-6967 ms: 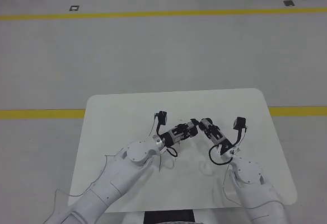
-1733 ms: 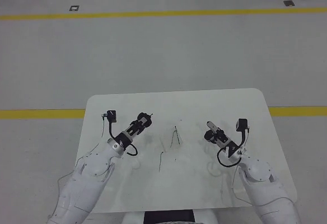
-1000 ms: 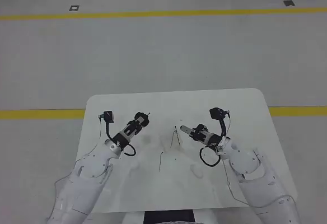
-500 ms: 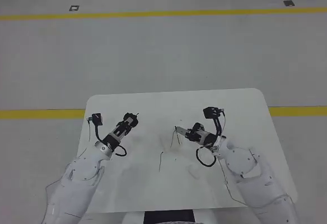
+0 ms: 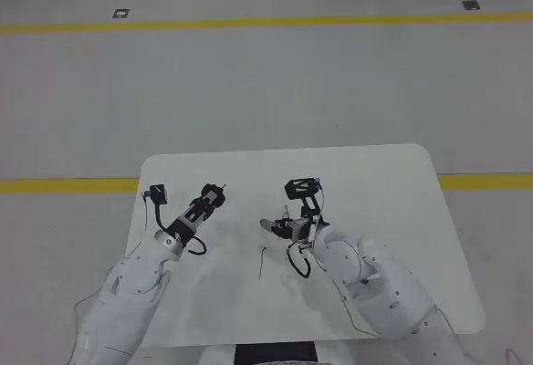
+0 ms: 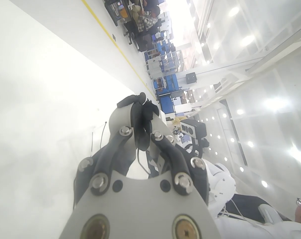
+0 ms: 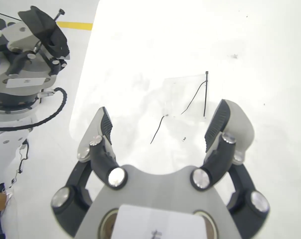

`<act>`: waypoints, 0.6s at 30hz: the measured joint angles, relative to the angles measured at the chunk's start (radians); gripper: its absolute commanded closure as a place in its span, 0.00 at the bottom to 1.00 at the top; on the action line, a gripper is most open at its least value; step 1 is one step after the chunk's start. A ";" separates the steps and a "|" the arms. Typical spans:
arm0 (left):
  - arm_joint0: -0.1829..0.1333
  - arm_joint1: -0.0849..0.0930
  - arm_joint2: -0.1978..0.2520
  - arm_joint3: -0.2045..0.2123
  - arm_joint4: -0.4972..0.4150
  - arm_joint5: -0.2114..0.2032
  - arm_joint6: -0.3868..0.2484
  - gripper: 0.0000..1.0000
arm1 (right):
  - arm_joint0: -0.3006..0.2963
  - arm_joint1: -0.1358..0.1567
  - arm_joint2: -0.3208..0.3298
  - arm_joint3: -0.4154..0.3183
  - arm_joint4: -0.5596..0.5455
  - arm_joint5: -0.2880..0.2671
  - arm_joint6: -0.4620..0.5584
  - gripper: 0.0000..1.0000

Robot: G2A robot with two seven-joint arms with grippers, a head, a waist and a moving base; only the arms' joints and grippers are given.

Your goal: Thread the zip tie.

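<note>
Looks like a robotics lab or test hall in an industrial building. A white counter (image 5: 385,173) stands alone on a wide pale floor (image 5: 248,91), which has yellow lines (image 5: 248,22) across it and small square markers (image 5: 120,13). The left wrist view shows desks with monitors (image 6: 117,6) along the far side, blue racks (image 6: 165,82) further along, and a high white ceiling with beams and rows of lights (image 6: 233,11). That end is washed out, so the racks may be cabinets.
</note>
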State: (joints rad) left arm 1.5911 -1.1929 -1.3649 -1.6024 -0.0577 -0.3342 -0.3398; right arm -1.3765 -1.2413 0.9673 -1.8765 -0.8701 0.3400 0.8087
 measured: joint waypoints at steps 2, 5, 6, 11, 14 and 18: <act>0.000 0.000 0.000 0.000 0.000 0.000 0.000 1.00 | 0.000 0.000 0.000 0.000 0.001 0.000 0.000 0.00; 0.000 0.000 0.000 0.000 0.000 0.000 0.000 1.00 | 0.000 -0.001 -0.013 0.016 -0.027 -0.005 -0.015 0.00; 0.000 0.000 0.000 0.000 0.000 0.000 0.000 1.00 | 0.004 -0.003 -0.021 0.024 -0.032 -0.008 -0.016 0.00; 0.000 0.000 0.000 0.000 0.000 0.000 0.000 1.00 | 0.064 -0.023 -0.079 0.104 -0.045 0.000 -0.014 0.00; 0.000 0.000 0.000 0.000 0.000 0.000 0.000 1.00 | 0.102 -0.038 -0.108 0.163 -0.034 0.000 -0.025 0.00; 0.000 0.000 0.000 0.000 0.000 0.000 0.000 1.00 | 0.141 -0.058 -0.135 0.236 -0.010 0.000 -0.025 0.00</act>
State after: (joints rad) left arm 1.5911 -1.1929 -1.3649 -1.6024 -0.0577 -0.3342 -0.3398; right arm -1.2352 -1.2995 0.8327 -1.6401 -0.8804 0.3400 0.7841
